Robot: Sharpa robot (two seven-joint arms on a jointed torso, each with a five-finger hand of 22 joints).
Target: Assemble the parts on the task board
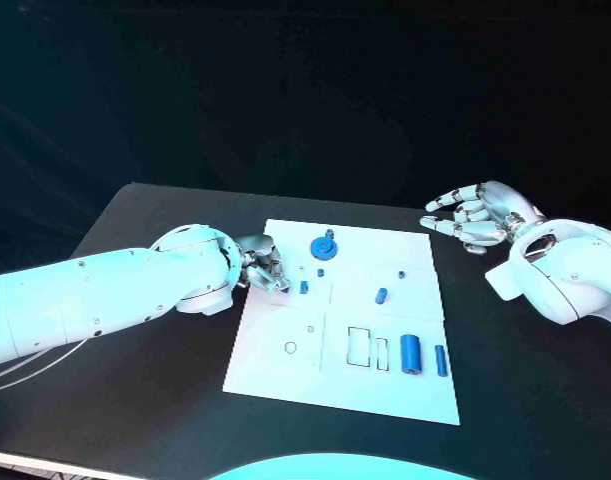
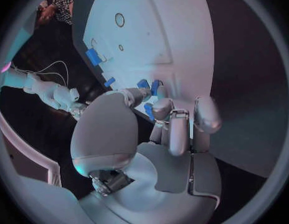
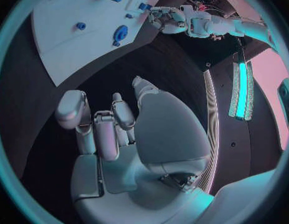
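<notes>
The left hand (image 1: 259, 262) reaches over the white board's (image 1: 284, 320) left edge, fingers (image 2: 158, 107) pinching a small blue part (image 2: 155, 87); the right hand (image 1: 471, 220) hovers off the counter (image 1: 147, 400), fingers loosely spread, empty

Showing white across the task board (image 1: 392, 390), marked with thin dark printed outlines of rectangles and small rings. Showing blue on the parts: a round gear-like piece (image 1: 325, 245), a small peg (image 1: 382, 295), a thick cylinder (image 1: 412, 353) and a slimmer rod (image 1: 441, 360). Showing black over the table (image 1: 132, 400). Gleaming silver on the left hand (image 1: 262, 265) and the right hand (image 1: 471, 218), against white arms tinged with a pale cyan glow.
</notes>
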